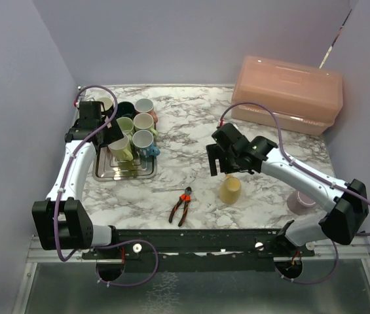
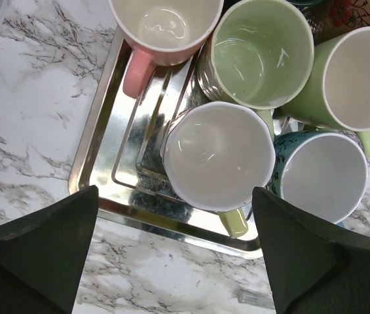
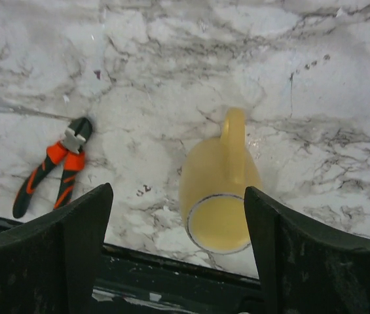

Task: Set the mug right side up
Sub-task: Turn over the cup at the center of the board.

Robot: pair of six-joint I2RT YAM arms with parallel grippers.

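A yellow mug (image 1: 230, 190) stands upside down on the marble table, base up. In the right wrist view the yellow mug (image 3: 219, 190) shows its flat base, with the handle pointing to the far side. My right gripper (image 1: 219, 165) hovers just above and behind it, open and empty. In its own view the right gripper (image 3: 179, 216) has its fingers spread wider than the mug, apart from it. My left gripper (image 1: 116, 134) is open and empty above the metal tray (image 1: 116, 171). In its own view the left gripper (image 2: 175, 196) is over a white-lined upright mug (image 2: 219, 157).
The metal tray (image 2: 171, 222) holds several upright mugs. Orange-handled pliers (image 1: 182, 206) lie left of the yellow mug and also show in the right wrist view (image 3: 54, 167). A pink lidded box (image 1: 288, 95) sits at the back right. A lilac mug (image 1: 300, 201) stands near the right arm.
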